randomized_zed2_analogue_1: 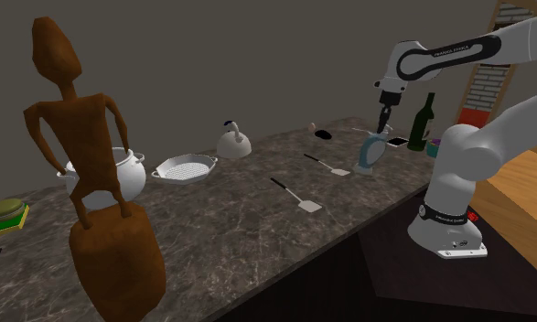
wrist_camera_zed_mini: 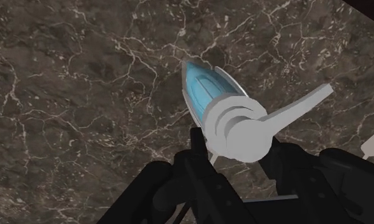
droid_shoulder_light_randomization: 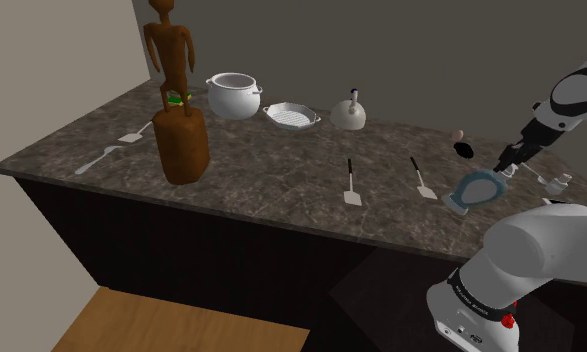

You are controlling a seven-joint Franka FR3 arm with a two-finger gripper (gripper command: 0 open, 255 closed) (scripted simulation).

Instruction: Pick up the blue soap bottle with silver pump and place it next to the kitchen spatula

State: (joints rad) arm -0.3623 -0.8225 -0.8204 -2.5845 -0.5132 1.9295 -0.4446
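Pointing straight away from hand [droid_shoulder_light_randomization: 504, 168], blue soap bottle [droid_shoulder_light_randomization: 477, 190] is clamped at silver pump [wrist_camera_zed_mini: 243, 130] by fingers [wrist_camera_zed_mini: 197, 159], near desk [droid_shoulder_light_randomization: 281, 170] end. Spatula [droid_shoulder_light_randomization: 421, 178] is seen just beside, toward shoulder view's left.

We're in a home kitchen, folks: a long dark marble counter [droid_shoulder_light_randomization: 271, 170] runs over dark cabinet fronts [droid_shoulder_light_randomization: 181, 240], and it's dressed with cookware, a white two-handled pot [droid_shoulder_light_randomization: 233, 95], a shallow white colander [droid_shoulder_light_randomization: 291, 116], a kettle [droid_shoulder_light_randomization: 348, 113]. A spatula [droid_shoulder_light_randomization: 352, 185] lies flat, a second spatula [droid_shoulder_light_randomization: 422, 179] near it. Green wine bottle [randomized_zed2_analogue_1: 421, 123] at one end, wooden floor [droid_shoulder_light_randomization: 171, 325] below, a carved wooden figure [droid_shoulder_light_randomization: 178, 100] for decoration
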